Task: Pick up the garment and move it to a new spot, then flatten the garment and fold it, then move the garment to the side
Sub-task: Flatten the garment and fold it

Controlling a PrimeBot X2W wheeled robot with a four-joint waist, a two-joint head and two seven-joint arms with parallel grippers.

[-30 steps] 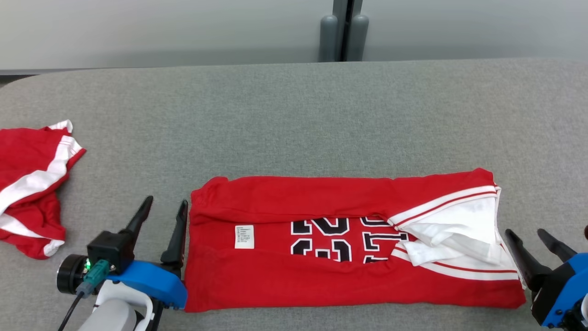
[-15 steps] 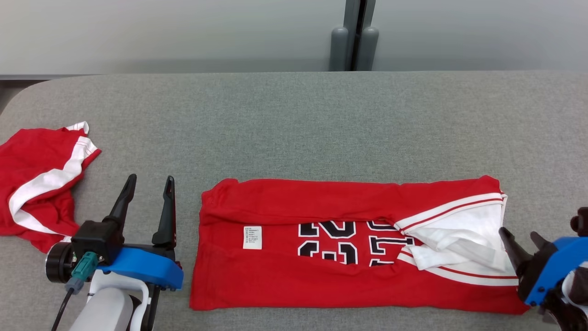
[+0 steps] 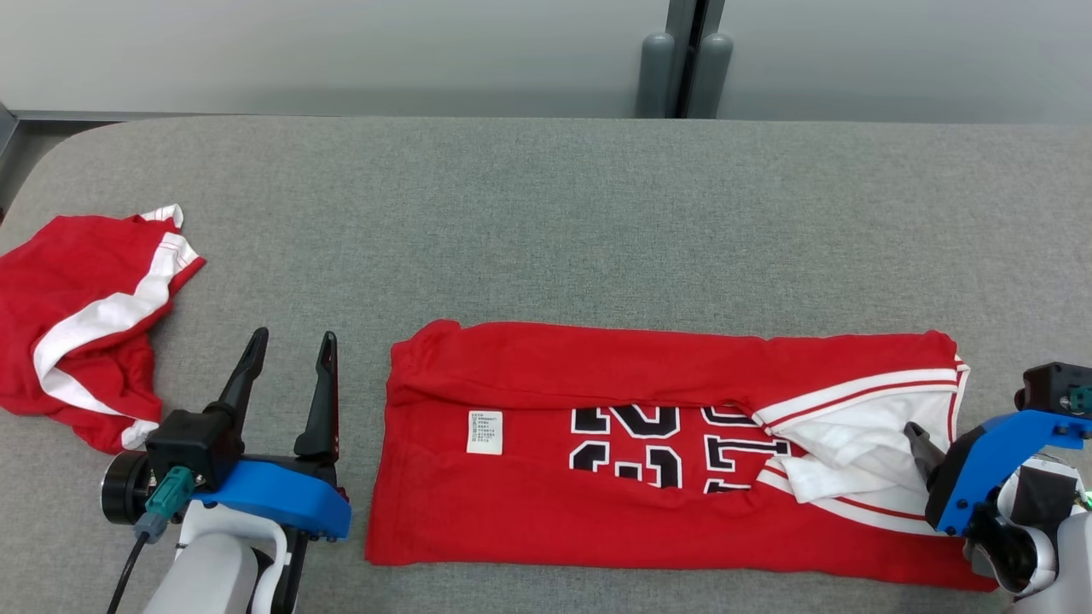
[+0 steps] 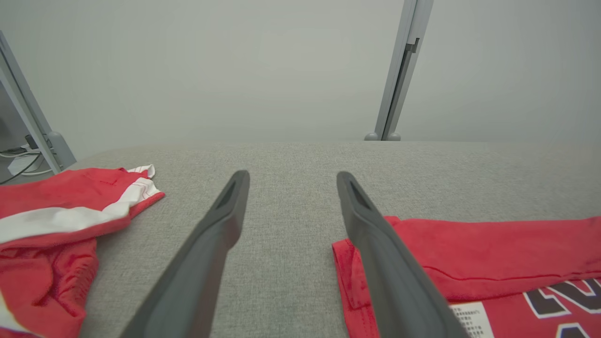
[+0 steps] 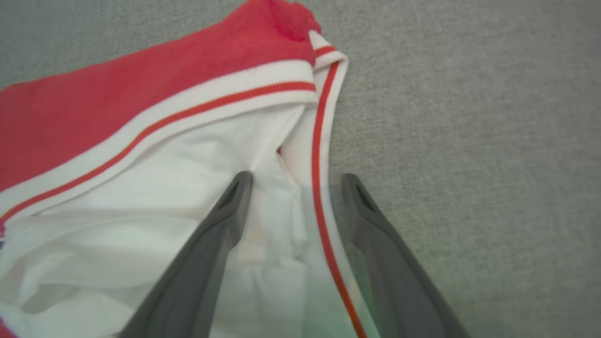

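— Grey table (image 3: 546, 213): does the jersey (image 3: 554, 375) run lengthwise between your grippers?
— Yes. Your right gripper (image 5: 296, 177), spread wide, straddles its striped end. Your left gripper (image 3: 292, 337), also wide, sits just beside the other end.

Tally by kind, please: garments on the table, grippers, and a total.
Garments: 2, the folded red jersey and the crumpled red garment.
Grippers: 2, the left gripper and the right gripper.
Total: 4.
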